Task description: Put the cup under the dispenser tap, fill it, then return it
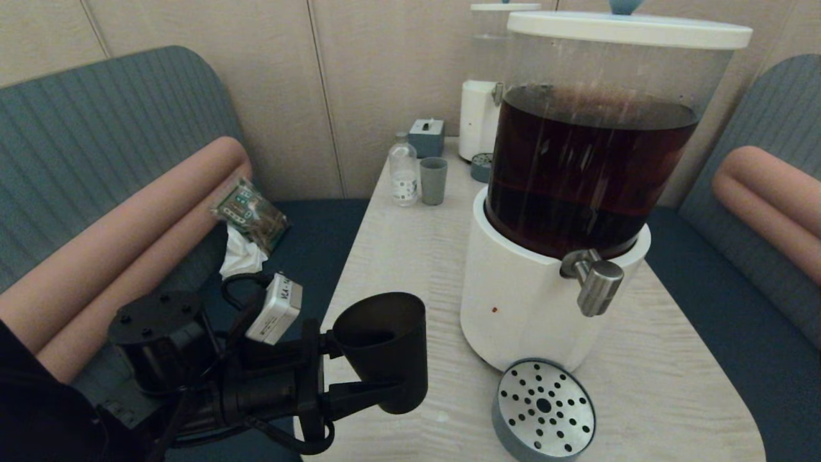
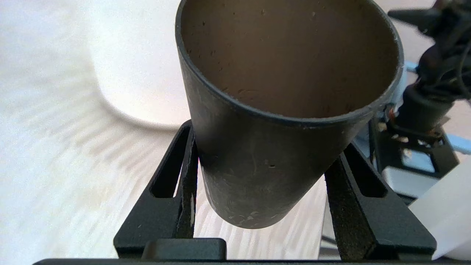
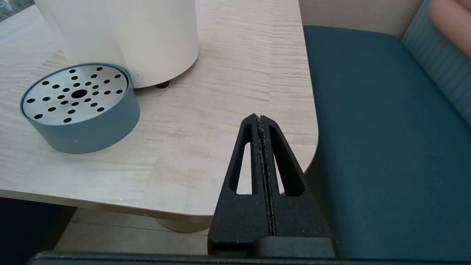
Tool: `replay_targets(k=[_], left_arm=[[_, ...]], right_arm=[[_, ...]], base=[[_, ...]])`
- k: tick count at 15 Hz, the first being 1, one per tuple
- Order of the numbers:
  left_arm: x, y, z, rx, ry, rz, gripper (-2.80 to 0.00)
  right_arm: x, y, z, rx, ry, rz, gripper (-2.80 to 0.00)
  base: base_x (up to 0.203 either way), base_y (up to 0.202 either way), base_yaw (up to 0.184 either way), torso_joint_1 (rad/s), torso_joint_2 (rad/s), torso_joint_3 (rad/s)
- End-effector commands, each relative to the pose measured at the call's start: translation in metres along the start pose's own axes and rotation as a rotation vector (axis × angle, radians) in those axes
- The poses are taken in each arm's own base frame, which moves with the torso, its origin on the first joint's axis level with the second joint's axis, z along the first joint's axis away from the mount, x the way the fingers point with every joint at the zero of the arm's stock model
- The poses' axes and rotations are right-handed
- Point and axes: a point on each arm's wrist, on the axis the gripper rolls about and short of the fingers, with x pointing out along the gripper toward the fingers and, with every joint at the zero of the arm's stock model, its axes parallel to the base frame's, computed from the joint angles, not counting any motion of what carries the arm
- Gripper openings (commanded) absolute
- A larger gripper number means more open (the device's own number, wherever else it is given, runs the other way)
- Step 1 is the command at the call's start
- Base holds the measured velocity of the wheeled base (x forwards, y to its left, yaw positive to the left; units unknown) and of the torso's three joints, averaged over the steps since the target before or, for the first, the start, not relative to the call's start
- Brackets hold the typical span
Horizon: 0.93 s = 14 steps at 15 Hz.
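My left gripper (image 1: 375, 367) is shut on the cup (image 1: 387, 346), a dark smoky tumbler, over the table's front left edge. In the left wrist view the two fingers (image 2: 186, 158) clamp the cup (image 2: 265, 162) low on its wall; its bottom hangs a little above the tabletop and its inside looks empty. The steel dispenser tap (image 1: 598, 282) juts from the white base (image 1: 513, 301) under the dark brown tank, to the right of the cup. A round perforated drip tray (image 1: 544, 410) lies below the tap. My right gripper (image 3: 260, 120) is shut on nothing, parked by the table's front right corner.
At the far end of the table (image 1: 410, 256) stand a grey-green cup (image 1: 433, 181), a clear bottle (image 1: 403, 174), a small box (image 1: 426, 137) and a second dispenser (image 1: 480, 119) with its own tray (image 1: 481, 167). Upholstered benches flank both sides; a snack packet (image 1: 250, 215) lies on the left one.
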Motion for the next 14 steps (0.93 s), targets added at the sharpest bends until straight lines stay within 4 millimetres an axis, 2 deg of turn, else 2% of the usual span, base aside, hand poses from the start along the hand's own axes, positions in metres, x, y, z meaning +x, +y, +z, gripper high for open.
replay_targets(k=[1, 5, 9, 14], left_arm=[[0.008, -0.006, 0.006, 0.025, -0.022, -0.040, -2.80], [0.044, -0.013, 0.001, 0.013, -0.024, -0.116, -2.80], [0.081, -0.008, -0.009, 0.002, -0.029, -0.129, -2.80], [0.099, -0.007, -0.021, -0.019, -0.017, -0.139, -2.80]], right_arm=[[0.000, 0.000, -0.002, 0.000, 0.004, 0.000, -2.80], [0.000, 0.000, -0.002, 0.000, 0.002, 0.000, -2.80], [0.000, 0.000, -0.002, 0.000, 0.004, 0.000, -2.80], [0.000, 0.000, -0.002, 0.000, 0.002, 0.000, -2.80]], base=[[0.000, 0.000, 0.000, 0.000, 0.00, 0.000], [0.000, 0.000, 0.000, 0.000, 0.00, 0.000], [0.000, 0.000, 0.000, 0.000, 0.00, 0.000], [0.000, 0.000, 0.000, 0.000, 0.00, 0.000]])
